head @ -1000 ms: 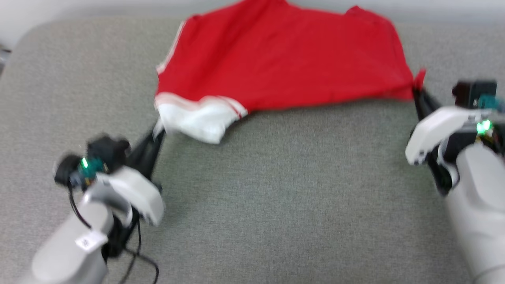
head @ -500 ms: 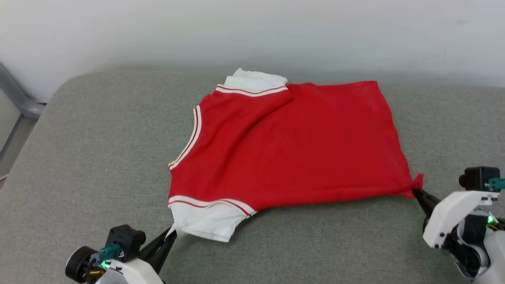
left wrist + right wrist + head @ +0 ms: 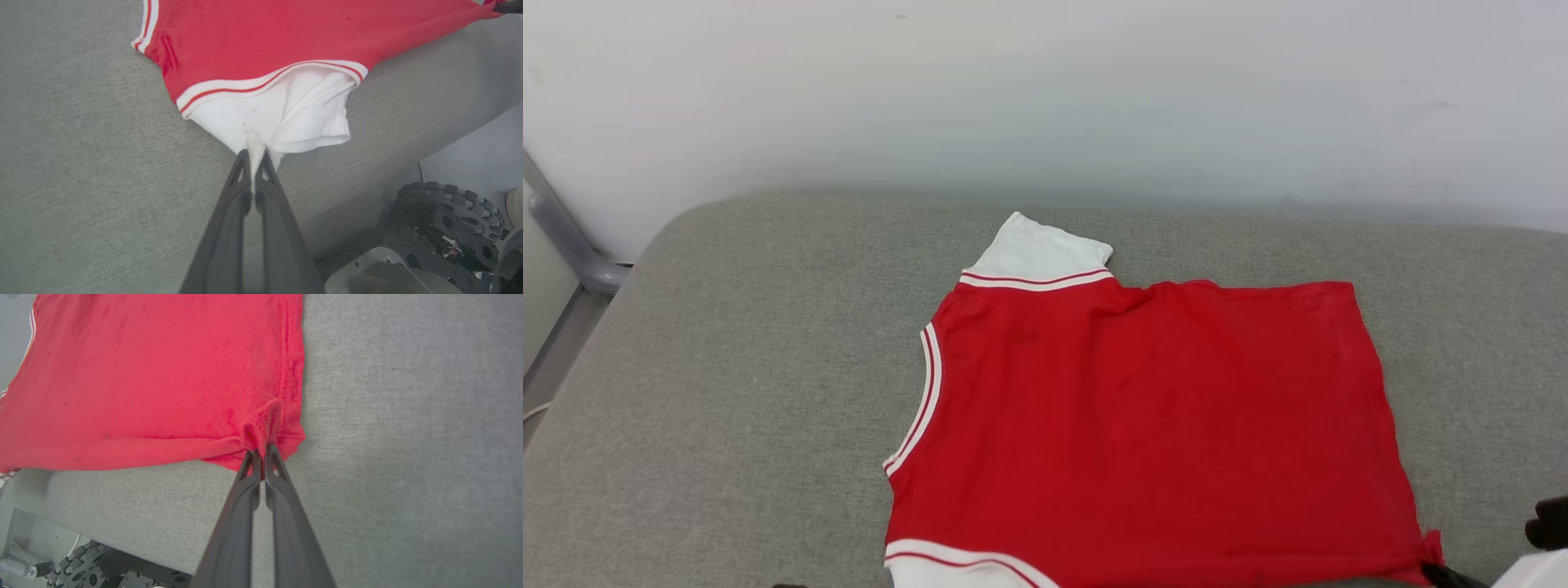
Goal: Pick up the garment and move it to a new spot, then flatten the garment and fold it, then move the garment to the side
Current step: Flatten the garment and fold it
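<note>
While garment (image 3: 1143, 425) lies spread on cushion (image 3: 727, 367), left gripper (image 3: 255, 153) clamps its white sleeve (image 3: 286, 114); right gripper (image 3: 261, 451) clamps hem corner (image 3: 269, 424); likely pulling cloth flat.

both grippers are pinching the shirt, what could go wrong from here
1. The left gripper pinches only a small tuft of the white sleeve, and the right gripper only a hem corner of the shirt; either could slip under a pull.
2. The sleeve lies bunched near the front edge of the cushion; pulling nearer may drag it over.
</note>
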### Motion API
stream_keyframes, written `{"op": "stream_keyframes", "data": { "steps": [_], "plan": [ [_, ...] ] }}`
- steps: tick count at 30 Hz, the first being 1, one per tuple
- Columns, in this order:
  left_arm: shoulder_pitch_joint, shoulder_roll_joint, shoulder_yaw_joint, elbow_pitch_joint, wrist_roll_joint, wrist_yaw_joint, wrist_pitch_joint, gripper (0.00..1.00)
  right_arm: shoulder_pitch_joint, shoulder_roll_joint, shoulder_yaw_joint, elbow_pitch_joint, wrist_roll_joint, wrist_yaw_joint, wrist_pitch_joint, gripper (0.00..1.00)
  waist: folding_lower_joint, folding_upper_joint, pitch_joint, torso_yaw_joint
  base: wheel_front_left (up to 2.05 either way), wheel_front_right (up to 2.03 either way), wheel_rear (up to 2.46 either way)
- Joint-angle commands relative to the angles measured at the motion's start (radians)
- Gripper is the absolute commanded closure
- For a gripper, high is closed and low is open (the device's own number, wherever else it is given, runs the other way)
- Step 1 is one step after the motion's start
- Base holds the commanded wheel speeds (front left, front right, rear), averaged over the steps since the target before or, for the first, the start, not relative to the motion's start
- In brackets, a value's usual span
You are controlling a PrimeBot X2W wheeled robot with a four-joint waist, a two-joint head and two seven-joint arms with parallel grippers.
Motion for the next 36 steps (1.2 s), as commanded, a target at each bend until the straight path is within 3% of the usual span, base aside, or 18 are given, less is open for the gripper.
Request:
{"op": "stream_keyframes", "data": {
  "steps": [1,8,16,26,36],
  "plan": [
    [0.017,0.005,-0.003,-0.01,-0.007,0.003,0.006,1.0,0.03,0.008,-0.011,-0.024,-0.009,-0.002,0.012,1.0,0.0002,-0.0001,-0.002,-0.001,0.0,0.0,0.0],
    [0.029,0.011,-0.002,-0.059,-0.005,0.018,-0.004,1.0,0.124,0.086,-0.102,-0.189,-0.053,-0.001,0.081,1.0,0.0002,-0.0001,0.008,-0.01,0.0,0.0,0.0],
    [-0.043,-0.009,0.046,-0.07,0.005,0.014,-0.054,1.0,0.101,0.114,-0.12,-0.276,-0.082,-0.001,0.093,1.0,0.0002,-0.0001,0.034,-0.02,0.0,0.0,0.0],
    [-0.17,-0.029,0.105,-0.063,0.014,-0.002,-0.078,1.0,0.007,0.093,-0.101,-0.306,-0.121,-0.001,0.119,1.0,0.0002,-0.0001,0.116,-0.031,0.0,0.0,0.0],
    [-0.31,-0.061,0.101,0.033,0.041,-0.041,-0.044,1.0,-0.126,0.067,-0.058,-0.238,-0.175,-0.001,0.165,1.0,0.0002,-0.0001,0.208,-0.03,0.0,0.0,0.0]
  ]
}}
